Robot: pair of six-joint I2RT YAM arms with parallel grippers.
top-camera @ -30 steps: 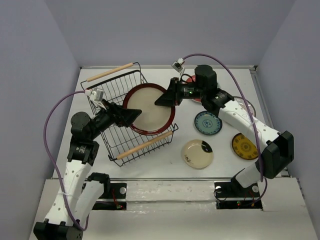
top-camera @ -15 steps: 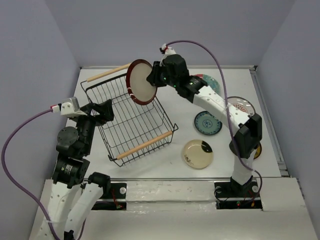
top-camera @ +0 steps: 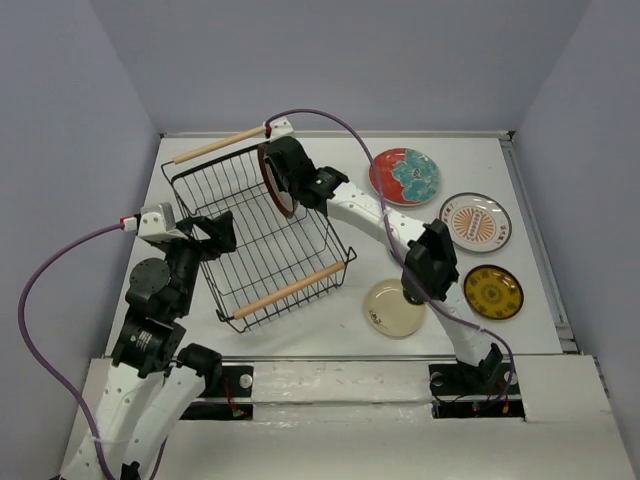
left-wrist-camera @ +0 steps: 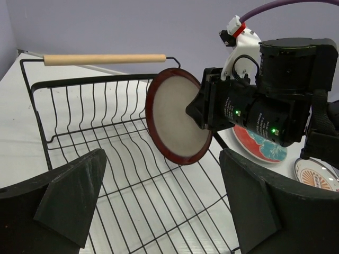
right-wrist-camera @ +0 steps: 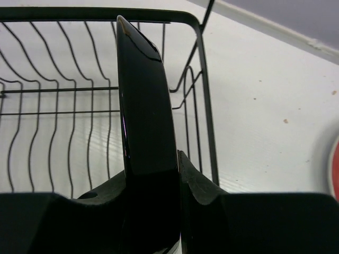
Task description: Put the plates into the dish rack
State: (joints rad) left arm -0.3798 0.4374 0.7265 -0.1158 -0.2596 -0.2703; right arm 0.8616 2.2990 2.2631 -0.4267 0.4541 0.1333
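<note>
- A white table (top-camera: 330,318) stands boxed in by plain grey-violet walls (top-camera: 330,60).
- The dish rack (top-camera: 250,255) sits askew in the far left part of the table. One wooden handle (top-camera: 220,144) lies along the far edge, and the other handle (top-camera: 290,290) faces the near edge.
- The right gripper (top-camera: 284,182) is clamped on the maroon-rimmed plate (top-camera: 272,180), with a finger on each face. It holds the plate on edge over the far end of the rack.
- In the left wrist view the plate's lower rim seems to hang clear of the wires, though the angle is too poor to be sure.
- The left gripper (top-camera: 218,233) hovers at the rack's left side with its jaws wide apart, holding nothing.
- Five plates lie flat on the right half of the table:
- the floral plate (top-camera: 404,176) by the far edge;
- the sunburst plate (top-camera: 475,222) and the yellow plate (top-camera: 493,292) along the right edge;
- the blue plate, mostly hidden under the right arm;
- the cream plate (top-camera: 395,307) toward the near edge.
</note>
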